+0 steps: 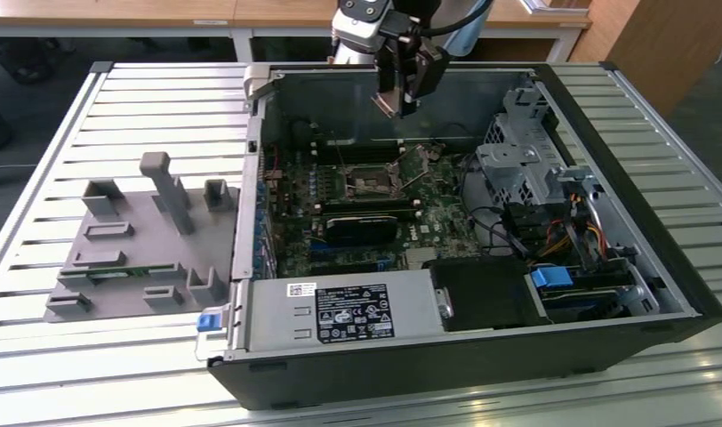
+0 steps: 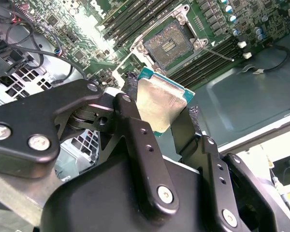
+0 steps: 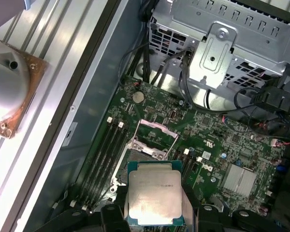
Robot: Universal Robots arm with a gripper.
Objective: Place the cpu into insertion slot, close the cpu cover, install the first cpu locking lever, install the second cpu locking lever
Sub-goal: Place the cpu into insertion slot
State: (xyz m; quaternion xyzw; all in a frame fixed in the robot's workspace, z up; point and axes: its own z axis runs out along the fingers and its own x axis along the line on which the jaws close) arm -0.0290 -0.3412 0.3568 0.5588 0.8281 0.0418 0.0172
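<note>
My gripper point(image 2: 160, 100) is shut on the cpu point(image 2: 162, 107), a flat square chip with a silver-grey top point(image 3: 153, 195), pinched at two opposite edges. It hangs in the air above the motherboard, apart from the board. The insertion slot point(image 2: 170, 44) lies below with its dark centre bare. In the first wrist view the held chip covers part of the slot point(image 3: 135, 155). The cpu cover point(image 3: 157, 137) is a silvery frame swung up at the slot's far side. A thin wire lever point(image 2: 217, 52) juts out beside the slot. In the exterior view the gripper point(image 1: 399, 101) hovers over the case's back part, above the slot point(image 1: 371, 181).
The open black computer case point(image 1: 645, 267) sits on a slatted metal table point(image 1: 124, 107). A metal drive cage point(image 1: 521, 169) and cables point(image 1: 563, 236) stand at the exterior view's right, and a power supply point(image 1: 337, 311) is at the front. A grey fixture point(image 1: 141, 240) lies at the left. Long memory slots point(image 3: 104, 154) flank the socket.
</note>
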